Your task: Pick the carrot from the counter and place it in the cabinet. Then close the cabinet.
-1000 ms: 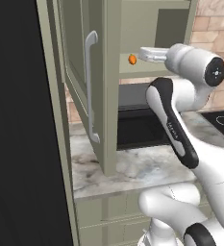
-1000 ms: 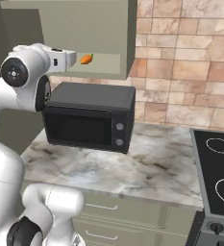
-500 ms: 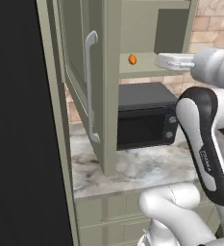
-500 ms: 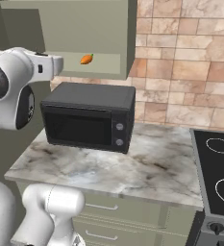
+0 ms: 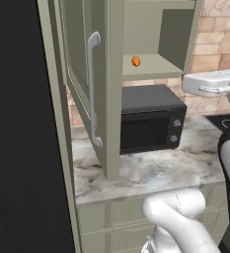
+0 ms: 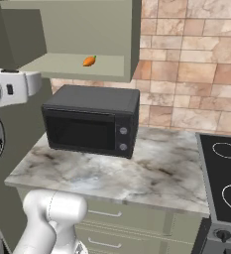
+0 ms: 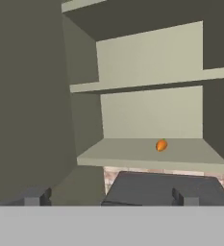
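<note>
1. Brown brick tiles cover the far wall, and a marbled counter runs below them.
2. A black microwave sits on the counter, with a dark stove top to its right.
3. Above the microwave hangs the green cabinet. Its door stands open to the left, with a long pale handle on it.
4. The carrot lies on the bottom floor of the cabinet, toward the right side. Nothing is touching it.
5. The gripper is out in front of the cabinet and well apart from the carrot. Its two dark tips stand far apart, with nothing between them.
6. The carrot looks small, light and stiff. It would not squash, but it is round and could roll. If it had to be picked up, the thick middle looks like the best place to pinch.
7. The carrot part looks done. The door is not yet closed, so pushing it shut is likely next.
</note>
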Motion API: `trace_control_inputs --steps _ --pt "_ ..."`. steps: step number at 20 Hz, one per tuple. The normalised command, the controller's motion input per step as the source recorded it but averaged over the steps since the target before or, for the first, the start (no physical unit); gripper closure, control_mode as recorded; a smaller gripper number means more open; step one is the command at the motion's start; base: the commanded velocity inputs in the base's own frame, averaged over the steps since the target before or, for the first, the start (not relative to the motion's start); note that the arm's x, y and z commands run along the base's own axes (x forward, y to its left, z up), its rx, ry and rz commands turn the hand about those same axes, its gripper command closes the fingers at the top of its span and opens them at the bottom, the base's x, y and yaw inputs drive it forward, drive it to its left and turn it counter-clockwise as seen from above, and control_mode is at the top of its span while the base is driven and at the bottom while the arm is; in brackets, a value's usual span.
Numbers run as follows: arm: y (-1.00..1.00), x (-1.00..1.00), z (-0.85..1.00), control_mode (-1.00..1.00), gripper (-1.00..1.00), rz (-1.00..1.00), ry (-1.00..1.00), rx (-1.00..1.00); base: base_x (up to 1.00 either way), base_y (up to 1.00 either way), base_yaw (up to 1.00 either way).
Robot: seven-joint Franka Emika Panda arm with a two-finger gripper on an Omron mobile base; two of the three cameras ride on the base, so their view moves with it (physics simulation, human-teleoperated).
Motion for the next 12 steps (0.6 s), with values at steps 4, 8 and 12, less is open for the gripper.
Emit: trace_control_inputs --steps 4,8,12 --pt "0.27 -1.0 0.0 -1.0 -1.0 0.06 0.0 -0.05 0.0 0.0 0.0" --pt "0.36 -1.0 0.0 -1.0 -1.0 0.06 0.0 -0.05 0.0 0.0 0.0" --pt "0.51 -0.9 -0.03 -1.0 -1.0 0.02 -0.02 -0.08 0.0 0.0 0.0"
